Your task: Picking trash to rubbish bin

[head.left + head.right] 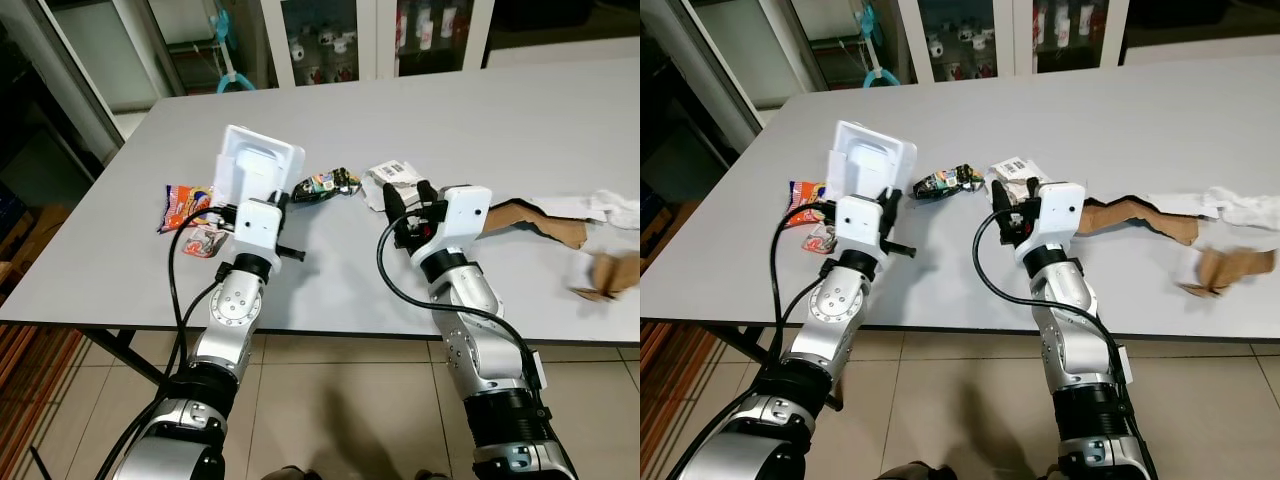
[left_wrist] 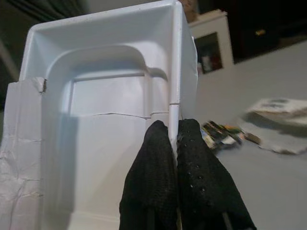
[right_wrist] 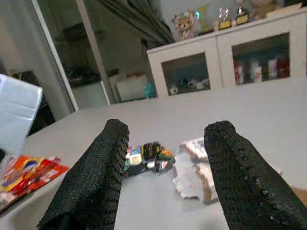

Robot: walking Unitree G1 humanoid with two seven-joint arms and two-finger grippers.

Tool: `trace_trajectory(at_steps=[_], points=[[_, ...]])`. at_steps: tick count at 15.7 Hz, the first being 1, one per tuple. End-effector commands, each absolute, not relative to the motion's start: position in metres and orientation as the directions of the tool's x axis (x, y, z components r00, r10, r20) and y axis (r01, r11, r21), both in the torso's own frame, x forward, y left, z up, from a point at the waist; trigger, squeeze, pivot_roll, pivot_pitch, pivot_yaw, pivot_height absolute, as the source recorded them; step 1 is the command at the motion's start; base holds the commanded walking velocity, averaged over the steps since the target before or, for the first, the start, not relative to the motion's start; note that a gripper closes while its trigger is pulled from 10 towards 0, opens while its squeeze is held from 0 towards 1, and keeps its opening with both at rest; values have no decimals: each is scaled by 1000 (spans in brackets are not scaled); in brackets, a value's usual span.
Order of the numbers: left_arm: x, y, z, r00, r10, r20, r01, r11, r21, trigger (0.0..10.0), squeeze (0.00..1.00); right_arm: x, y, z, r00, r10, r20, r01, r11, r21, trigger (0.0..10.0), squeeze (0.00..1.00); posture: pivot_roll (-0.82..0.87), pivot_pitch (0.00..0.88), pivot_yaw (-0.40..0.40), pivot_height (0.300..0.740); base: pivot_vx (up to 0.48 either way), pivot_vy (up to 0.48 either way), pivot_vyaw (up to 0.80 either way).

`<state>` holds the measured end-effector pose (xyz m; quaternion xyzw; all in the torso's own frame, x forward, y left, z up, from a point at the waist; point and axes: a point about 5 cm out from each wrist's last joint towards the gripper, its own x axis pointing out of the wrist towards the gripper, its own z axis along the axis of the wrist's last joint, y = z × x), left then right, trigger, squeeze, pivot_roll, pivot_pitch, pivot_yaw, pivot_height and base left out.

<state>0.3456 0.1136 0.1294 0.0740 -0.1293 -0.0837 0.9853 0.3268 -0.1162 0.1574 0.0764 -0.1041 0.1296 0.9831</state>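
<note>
My left gripper [image 1: 272,202] is shut on the rim of a white foam tray [image 1: 256,166], held upright above the grey table [image 1: 500,130]; the left wrist view shows the fingers [image 2: 163,158] pinching the tray [image 2: 105,120] wall. My right gripper [image 1: 408,198] stands open just short of a crumpled white wrapper [image 1: 394,180], which lies between its fingers [image 3: 100,177] in the right wrist view as the white wrapper [image 3: 194,165]. A dark snack wrapper [image 1: 326,184] lies between the two arms. An orange packet [image 1: 187,203] lies left of the tray.
Torn brown cardboard [image 1: 535,222], white crumpled paper [image 1: 615,208] and a brown scrap [image 1: 608,272] lie at the table's right. A small red-and-white wrapper [image 1: 207,240] sits by the left arm. Glass cabinets [image 1: 340,40] stand behind the table. Tiled floor [image 1: 350,400] lies below the near edge.
</note>
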Motion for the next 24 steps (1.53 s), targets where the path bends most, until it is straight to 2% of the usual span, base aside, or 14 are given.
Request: trace_trajectory(at_steps=[1,7,13,17,22,24], points=[[346,127,133,959,-121,256,84,985,152,10000,0,329,-115,159,945,233,231,-266,956,124,10000,0,-4,0,165,740,0,0,0],[343,128,143,948,-51,315,12,992,124,10000,0,333,-124,160,953,183,241,-210,974,87,10000,0,-38,0,147,740,0,0,0],[337,110,135,950,-73,303,42,993,110,10000,0,331,-118,147,955,219,199,-240,967,88,10000,0,-25,0,63,740,0,0,0],[334,95,132,952,-90,291,67,994,90,10000,0,332,-125,146,956,221,194,-239,968,76,10000,0,-4,0,22,740,0,0,0],[331,81,132,949,-125,288,107,991,78,10000,0,330,-123,147,957,220,191,-238,968,82,10000,0,-9,26,12,740,0,0,0],[332,92,130,952,-123,279,98,990,103,10000,0,333,-122,146,960,201,194,-223,969,102,10000,0,15,25,43,740,0,0,0]])
